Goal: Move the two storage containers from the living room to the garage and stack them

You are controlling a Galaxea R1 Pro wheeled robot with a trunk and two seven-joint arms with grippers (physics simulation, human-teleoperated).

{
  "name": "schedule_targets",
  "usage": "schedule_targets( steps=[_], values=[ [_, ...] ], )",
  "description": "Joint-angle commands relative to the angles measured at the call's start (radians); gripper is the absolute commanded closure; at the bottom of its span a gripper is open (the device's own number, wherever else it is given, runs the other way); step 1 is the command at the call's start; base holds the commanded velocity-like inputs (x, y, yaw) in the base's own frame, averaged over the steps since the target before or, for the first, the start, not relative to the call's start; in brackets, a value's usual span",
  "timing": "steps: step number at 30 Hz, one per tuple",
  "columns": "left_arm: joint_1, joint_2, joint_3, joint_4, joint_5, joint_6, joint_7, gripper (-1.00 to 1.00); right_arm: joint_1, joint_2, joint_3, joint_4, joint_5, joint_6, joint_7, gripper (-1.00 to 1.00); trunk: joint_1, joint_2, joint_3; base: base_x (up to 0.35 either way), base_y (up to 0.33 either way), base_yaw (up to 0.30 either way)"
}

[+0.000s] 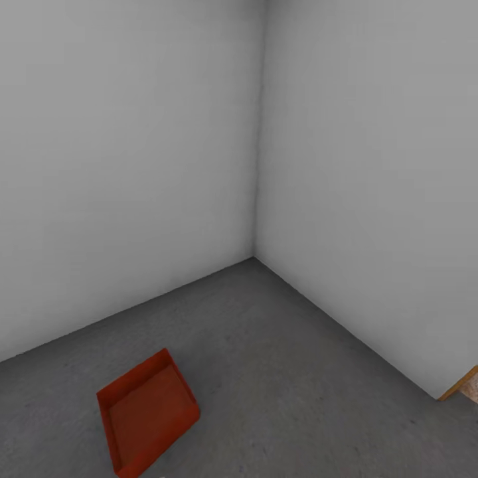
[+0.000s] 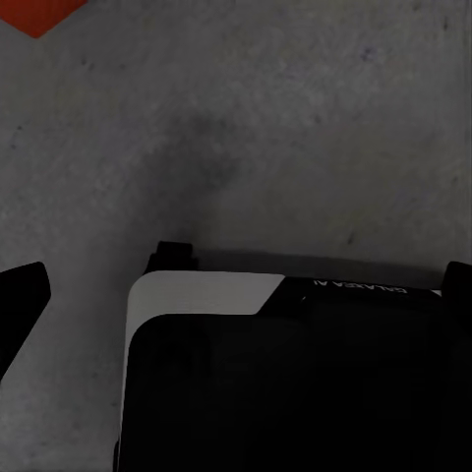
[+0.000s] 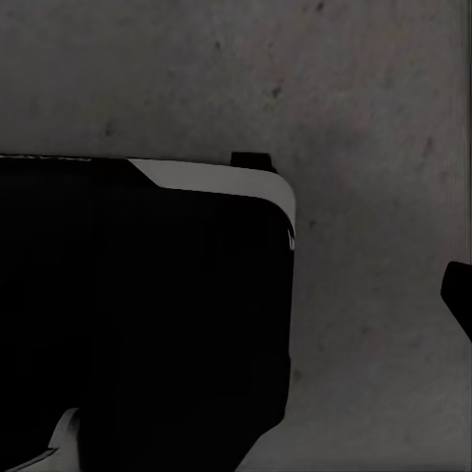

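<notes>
Container (image 1: pixel 147 415) number one sits open side up on the dark grey concrete floor (image 1: pixel 292 372) of the garage, at the near left of the head view, a little way out from the corner where two plain white walls (image 1: pixel 133 166) meet. It is orange-red, empty, and rests flat with nothing on top of it. A small orange-red corner (image 2: pixel 39 15) at the edge of the left wrist view is probably this same bin, seen from the arm hanging beside the robot's base (image 2: pixel 285 383).

Both wrist cameras look down on mottled concrete past the dark body of the base. Dark finger shapes (image 2: pixel 20 305) appear at the edges of each wrist view, with nothing visible against them, so both arms look empty-handed; whether the fingers are spread or closed I cannot tell.

At the far right of the head view a strip of wooden trim (image 1: pixel 459 384) marks the end of the right wall.

By my reading, half the job is done: one bin is down on the garage floor. Left to do is fetching the second bin and stacking it on this one.
</notes>
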Motion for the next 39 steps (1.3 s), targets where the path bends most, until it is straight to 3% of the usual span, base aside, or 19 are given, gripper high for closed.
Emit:
schedule_targets(
  steps=[1,13,39],
  values=[
    [-0.001,0.000,0.000,0.000,0.010,0.005,-0.003,-1.00,-0.001,0.001,0.008,0.003,-0.008,-0.004,0.000,-1.00,0.000,-0.001,-0.002,0.000,0.000,-0.018],
    [-0.001,-0.001,0.000,0.000,0.010,0.005,-0.003,-1.00,-0.001,0.000,0.008,0.003,-0.009,-0.004,-0.001,-1.00,0.000,-0.001,-0.001,0.000,0.000,-0.020],
    [-0.001,-0.001,0.000,0.000,0.010,0.005,-0.003,-1.00,-0.001,0.006,0.008,0.003,-0.008,-0.003,-0.001,-1.00,0.000,-0.001,-0.001,0.000,0.000,-0.238]
  ],
)
